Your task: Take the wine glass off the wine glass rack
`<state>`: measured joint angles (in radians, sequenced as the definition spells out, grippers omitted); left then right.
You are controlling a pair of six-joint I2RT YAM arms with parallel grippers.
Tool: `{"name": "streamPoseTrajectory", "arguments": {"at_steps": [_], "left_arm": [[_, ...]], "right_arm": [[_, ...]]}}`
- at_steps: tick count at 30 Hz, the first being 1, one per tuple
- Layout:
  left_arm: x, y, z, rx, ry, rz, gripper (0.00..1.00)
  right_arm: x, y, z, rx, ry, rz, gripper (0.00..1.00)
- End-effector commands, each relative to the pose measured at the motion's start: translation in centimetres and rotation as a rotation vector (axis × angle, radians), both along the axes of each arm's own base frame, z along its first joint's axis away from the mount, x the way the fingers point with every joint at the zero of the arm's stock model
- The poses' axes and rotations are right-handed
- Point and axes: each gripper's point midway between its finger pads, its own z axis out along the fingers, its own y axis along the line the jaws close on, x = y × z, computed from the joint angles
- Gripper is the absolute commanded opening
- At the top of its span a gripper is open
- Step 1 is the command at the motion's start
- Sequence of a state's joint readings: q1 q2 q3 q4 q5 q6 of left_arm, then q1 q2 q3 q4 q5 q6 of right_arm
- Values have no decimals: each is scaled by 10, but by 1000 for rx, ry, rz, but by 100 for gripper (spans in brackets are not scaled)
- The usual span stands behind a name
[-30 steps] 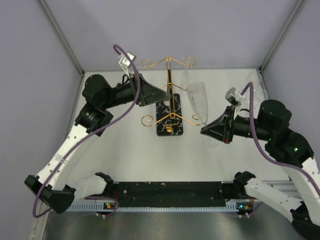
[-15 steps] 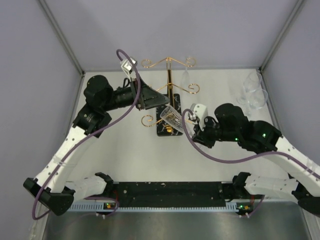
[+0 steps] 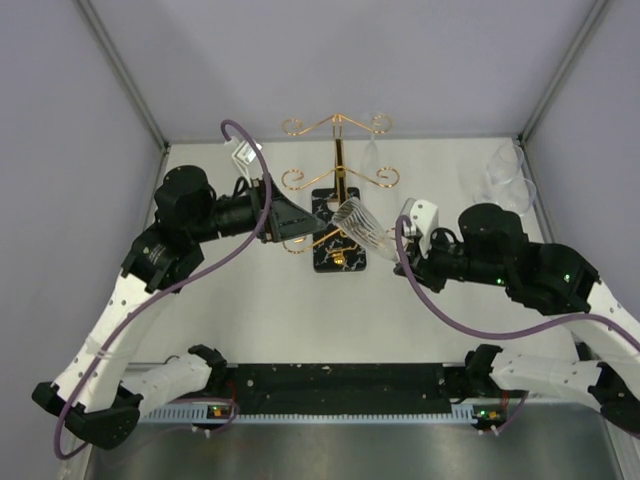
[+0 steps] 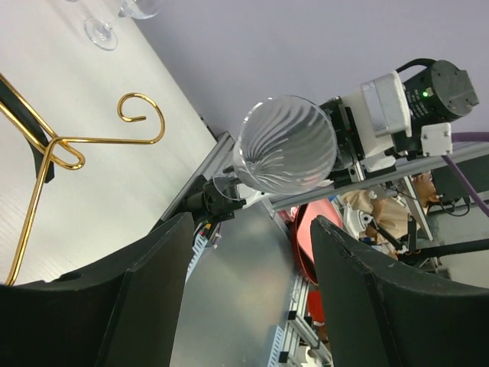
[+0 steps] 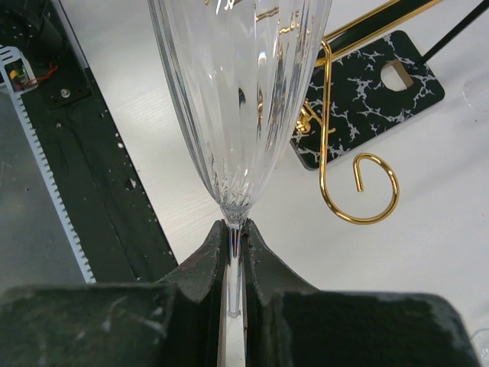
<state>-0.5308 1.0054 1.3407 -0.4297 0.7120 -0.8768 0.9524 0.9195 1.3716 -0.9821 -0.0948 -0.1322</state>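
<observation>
My right gripper [image 3: 396, 258] is shut on the stem of a clear ribbed wine glass [image 3: 360, 227] and holds it tilted in the air, just right of the rack. In the right wrist view the fingers [image 5: 206, 267] pinch the stem below the bowl [image 5: 241, 99]. The wine glass rack [image 3: 337, 150] is gold wire on a black white-veined base [image 3: 335, 257]. My left gripper [image 3: 318, 222] is open and empty beside the rack's post. Its view shows the glass bowl [image 4: 286, 144] and a gold scroll arm [image 4: 141, 118].
Another clear glass [image 3: 371, 155] hangs on the rack's far right arm. Two more glasses [image 3: 508, 178] stand at the back right corner, also in the left wrist view [image 4: 114, 15]. Walls close the table at the back and sides.
My right gripper took the glass off the rack's right arm and swung it tilted towards the base, then a little back right. The left arm drew back slightly.
</observation>
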Motion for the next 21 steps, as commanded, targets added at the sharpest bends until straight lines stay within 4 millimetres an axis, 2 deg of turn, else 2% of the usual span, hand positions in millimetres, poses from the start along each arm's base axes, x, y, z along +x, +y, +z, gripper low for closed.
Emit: {"name": "streamPoseTrajectory", "arguments": {"at_steps": [1,7,16,21], "left_arm": [[4,3,-5,33,-27,17,68],[6,0,-8,30,-15,11,68],[8,2,-9,45,-22,22,69],[9,0,-11,40,-16,19,69]], "right_arm": [[-8,7,22,38,-36,60,0],[-12,18,23,6,-48,104,0],[-10,15,6,-60,-45,87,0],[-15,19,6,-65,-52,111,0]]}}
